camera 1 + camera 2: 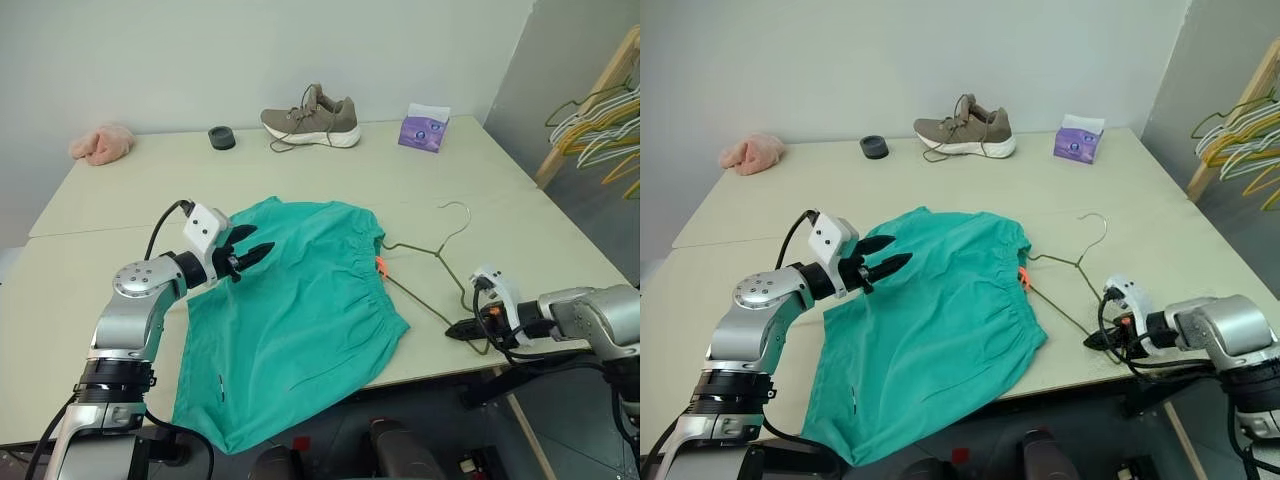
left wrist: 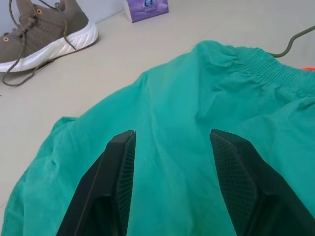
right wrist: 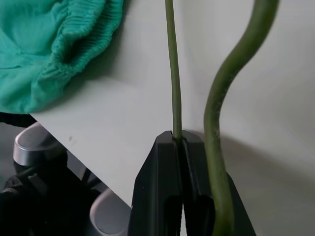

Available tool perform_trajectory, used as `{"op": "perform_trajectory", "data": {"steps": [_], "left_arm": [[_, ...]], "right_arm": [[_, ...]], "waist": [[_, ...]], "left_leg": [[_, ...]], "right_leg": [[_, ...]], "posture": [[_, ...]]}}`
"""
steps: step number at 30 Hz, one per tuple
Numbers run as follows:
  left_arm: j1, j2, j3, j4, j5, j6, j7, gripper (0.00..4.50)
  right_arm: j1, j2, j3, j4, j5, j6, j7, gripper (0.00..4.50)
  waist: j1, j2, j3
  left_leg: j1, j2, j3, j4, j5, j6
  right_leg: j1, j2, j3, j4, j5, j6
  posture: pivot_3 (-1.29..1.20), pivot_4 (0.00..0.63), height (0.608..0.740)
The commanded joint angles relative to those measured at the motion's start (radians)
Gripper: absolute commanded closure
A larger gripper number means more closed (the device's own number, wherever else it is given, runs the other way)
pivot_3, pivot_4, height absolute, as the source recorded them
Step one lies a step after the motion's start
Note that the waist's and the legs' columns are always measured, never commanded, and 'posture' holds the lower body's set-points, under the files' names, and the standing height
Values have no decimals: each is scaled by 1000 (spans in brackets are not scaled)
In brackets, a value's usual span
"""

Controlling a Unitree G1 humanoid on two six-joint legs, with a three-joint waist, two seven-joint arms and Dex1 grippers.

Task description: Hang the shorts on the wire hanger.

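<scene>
Right at the table edge, wire hanger beside shorts that partly overhang

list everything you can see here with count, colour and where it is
shorts: 1, teal, near table edge, one leg hanging off
hanger: 1, olive wire, beside the waistband, one end under it
shoe: 1, taupe with white sole, far side
tissue pack: 1, purple, far right
puck: 1, black, left of shoe
cloth: 1, pink, far left
table: 1, cream
rack hangers: several, yellow, white, green, right edge
left pincer: open, over shorts
right pincer: shut on hanger
</scene>
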Motion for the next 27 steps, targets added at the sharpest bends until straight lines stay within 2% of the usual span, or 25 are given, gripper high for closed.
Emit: {"op": "perform_trajectory", "data": {"steps": [1, 5, 10, 14, 18, 23, 27], "left_arm": [[-1, -5, -3, -24, 9, -31, -4, 1980], [1, -10, -7, -21, 14, -41, -4, 1980], [0, -15, -10, -18, 20, -51, -4, 1980], [1, -20, -4, -18, 20, -56, -1, 1980], [-17, -34, 34, -5, 1, -32, 39, 1980], [-42, -31, 73, 13, -17, -27, 66, 1980], [-120, -1, 114, 47, -34, -51, 53, 1188]], "right_arm": [[-93, 98, -101, 43, 55, 127, -65, 4500], [-151, 259, -223, 109, 45, 220, -187, 4500], [-138, 383, -290, 86, 38, 227, -307, 4500], [-118, 439, -319, 28, 31, 171, -366, 4500], [-57, 397, -218, -139, 40, -11, -315, 4500], [-14, 344, -83, -234, -21, -230, -287, 4500], [-23, 283, 44, -243, -130, -418, -266, 4500]], "waist": [[-3, 0, 0], [1, 0, 0], [3, 0, 0], [3, 0, 0], [3, 0, 0], [-3, 0, 0], [-1, 0, 0]], "left_leg": [[0, 0, 0, 0, 0, 0], [-1, 1, -1, -1, 0, 0], [-7, 0, -1, 0, 0, 0], [-8, 0, -1, 0, 0, 0], [-8, 0, -2, 0, 0, 0], [-8, 0, -3, 0, 0, 0], [-9, 0, -3, 0, 0, 0]], "right_leg": [[0, 0, 0, 0, 0, 0], [-1, 0, -1, 0, 1, -1], [-5, 0, -1, 0, 1, -1], [-5, -1, -2, 0, 1, -1], [-6, -1, -2, 0, 1, -1], [-6, 0, -3, 1, 0, 1], [-6, 0, -3, 1, 0, 2]], "posture": [[-200, 100, 740], [-196, 96, 740], [-189, 91, 740], [-185, 87, 740], [-185, 85, 740], [-185, 78, 740], [-181, 72, 740]]}}
